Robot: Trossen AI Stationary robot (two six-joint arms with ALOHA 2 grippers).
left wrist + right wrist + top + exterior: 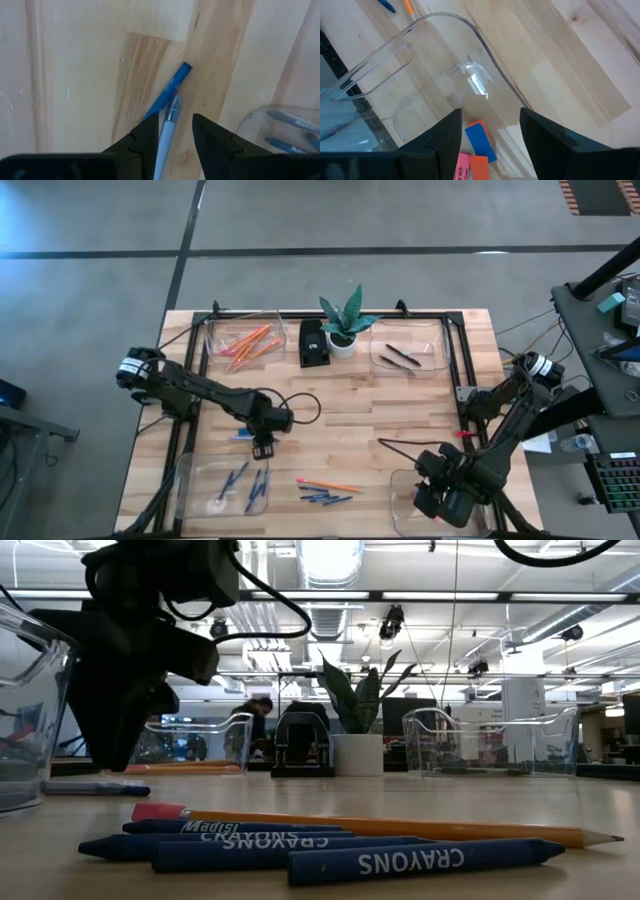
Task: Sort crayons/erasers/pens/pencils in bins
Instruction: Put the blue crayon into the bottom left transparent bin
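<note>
The left gripper [172,137] hovers low over the bare tabletop [380,405], just above the near-left bin [190,492]. Its fingers [147,137] stand apart, and a blue-and-white pen [167,127] lies on the wood between them, running out ahead of the tips beside a blue crayon [167,92]; contact with the pads cannot be confirmed. The right gripper [490,135] sits over the near-right bin [395,60], fingers spread wide and empty. Directly between those fingers, inside the bin, lie the erasers [480,140]: one blue, one orange, one pink. More crayons [420,860] and an orange pencil [400,828] lie loose at the table's near edge
</note>
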